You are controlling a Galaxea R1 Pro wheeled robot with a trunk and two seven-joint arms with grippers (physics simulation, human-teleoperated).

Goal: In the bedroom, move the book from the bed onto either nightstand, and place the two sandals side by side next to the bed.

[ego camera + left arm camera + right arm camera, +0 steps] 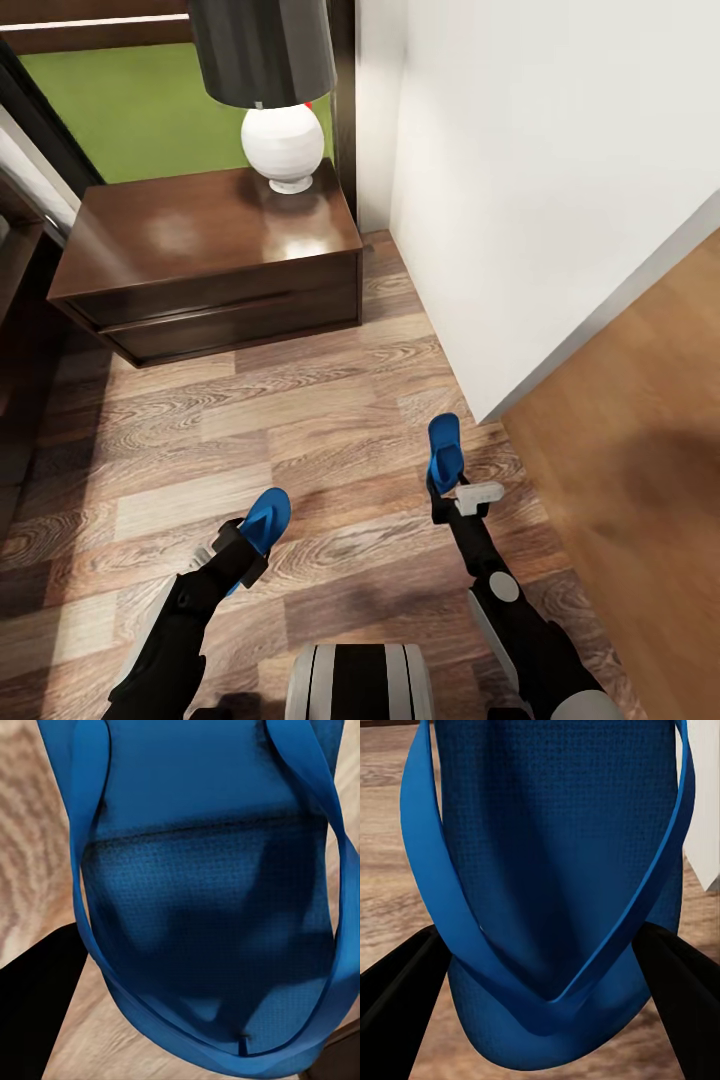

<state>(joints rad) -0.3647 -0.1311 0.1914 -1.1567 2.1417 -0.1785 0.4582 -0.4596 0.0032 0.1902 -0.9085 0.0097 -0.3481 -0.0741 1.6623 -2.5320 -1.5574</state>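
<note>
Each gripper holds one bright blue sandal above the wood-plank floor. My left gripper (243, 553) is shut on the left sandal (266, 519), whose sole and strap show close up in the left wrist view (210, 907). My right gripper (446, 490) is shut on the right sandal (444, 447), seen with its V-shaped strap in the right wrist view (555, 870) between two black fingers (397, 997). A glossy dark-brown nightstand (200, 235) with two wide drawers stands ahead at the back left. The book and the bed's mattress are out of view.
A white round lamp (283, 140) with a dark shade stands on the nightstand's back right corner. A white wall (540, 180) juts out at the right, its corner close to the right sandal. A window showing grass (130, 110) lies behind. Dark furniture edges the far left.
</note>
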